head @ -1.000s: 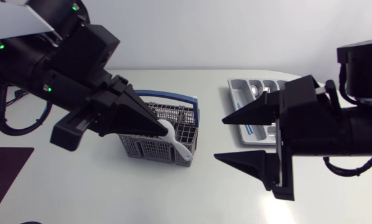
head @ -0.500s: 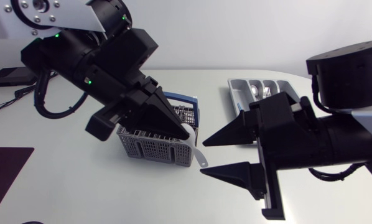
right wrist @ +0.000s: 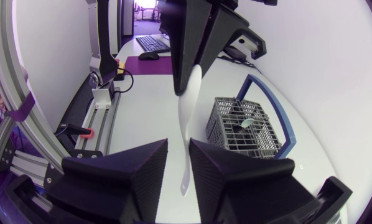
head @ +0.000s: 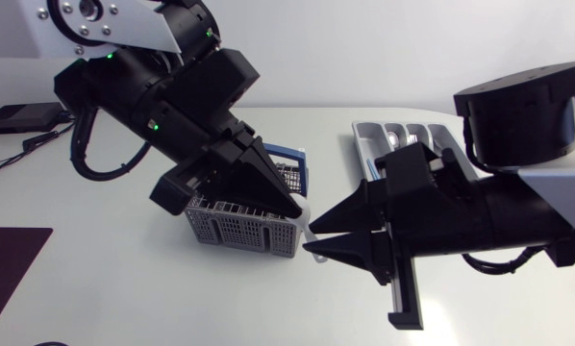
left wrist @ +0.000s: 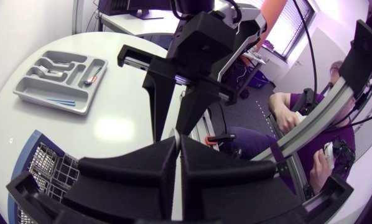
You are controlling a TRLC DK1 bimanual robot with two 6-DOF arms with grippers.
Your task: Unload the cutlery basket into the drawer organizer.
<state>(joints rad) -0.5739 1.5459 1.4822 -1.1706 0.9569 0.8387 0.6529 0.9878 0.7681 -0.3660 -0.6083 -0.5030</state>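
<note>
A white plastic utensil (head: 307,229) hangs over the near right corner of the grey cutlery basket (head: 232,229), which has a blue handle. My left gripper (head: 295,208) is shut on its upper end. In the right wrist view the utensil (right wrist: 186,118) drops from the left gripper (right wrist: 186,81) down between the fingers of my right gripper (right wrist: 178,144). Those fingers stand narrowly apart, with a slim gap on one side. In the left wrist view the right gripper (left wrist: 171,132) points at my left gripper (left wrist: 176,140). The grey drawer organizer (head: 367,144) lies at the back right.
The organizer (left wrist: 24,93) holds a few pieces of cutlery and a blue item. More cutlery stands in the basket (right wrist: 245,127). A dark purple mat (head: 9,264) lies at the front left, and a black box (head: 18,117) at the back left.
My left arm swung right and carried the white utensil along. My right gripper came in leftward and its fingers narrowed from wide apart to close around the utensil.
</note>
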